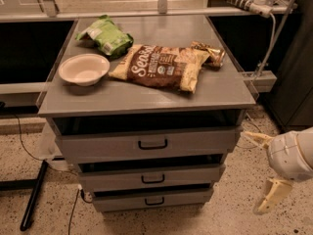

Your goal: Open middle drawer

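Camera view, 1 frame.

Hidden or cut off: arm cropped by right edge. Drawer interiors unseen, only dark gaps above each front. Small snack packet (211, 54) partly behind brown chip bag (159, 66).

Gripper (261, 173): lower right of frame, beside cabinet (146, 99), over speckled floor (234, 214). Its 2 fingers (271, 197) are spread wide, holding and touching nothing.

Middle drawer (195, 174): lower centre, 2nd of 3 fronts, black handle (152, 178), well apart from gripper.

Containers: white bowl (84, 68), upper left, bare inside. Green bag (105, 35) behind it.
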Motion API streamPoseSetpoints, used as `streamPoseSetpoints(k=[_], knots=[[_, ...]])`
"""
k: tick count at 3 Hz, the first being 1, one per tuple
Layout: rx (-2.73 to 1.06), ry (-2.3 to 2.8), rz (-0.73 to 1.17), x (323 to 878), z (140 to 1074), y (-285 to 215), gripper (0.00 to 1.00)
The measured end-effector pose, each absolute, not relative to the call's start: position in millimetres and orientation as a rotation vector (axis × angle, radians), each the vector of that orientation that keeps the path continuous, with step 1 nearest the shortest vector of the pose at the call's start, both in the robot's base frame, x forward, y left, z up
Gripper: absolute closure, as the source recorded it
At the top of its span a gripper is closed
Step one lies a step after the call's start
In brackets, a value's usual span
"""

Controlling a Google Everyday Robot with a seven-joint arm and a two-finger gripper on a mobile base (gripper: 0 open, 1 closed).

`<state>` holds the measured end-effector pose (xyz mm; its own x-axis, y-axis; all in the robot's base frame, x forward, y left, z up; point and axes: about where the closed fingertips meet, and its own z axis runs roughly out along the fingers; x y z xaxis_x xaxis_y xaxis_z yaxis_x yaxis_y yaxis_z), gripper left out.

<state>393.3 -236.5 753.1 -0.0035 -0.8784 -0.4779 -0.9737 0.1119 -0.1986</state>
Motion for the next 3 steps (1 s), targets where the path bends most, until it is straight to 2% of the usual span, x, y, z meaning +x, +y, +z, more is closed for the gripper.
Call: streamPoseSetpoints(k=[1, 3], knots=[[-1.766, 1.842, 0.328, 406.6, 705.1, -225.7, 0.00], [-1.630, 1.717, 0.374, 468.5, 593.3, -213.5, 0.00]])
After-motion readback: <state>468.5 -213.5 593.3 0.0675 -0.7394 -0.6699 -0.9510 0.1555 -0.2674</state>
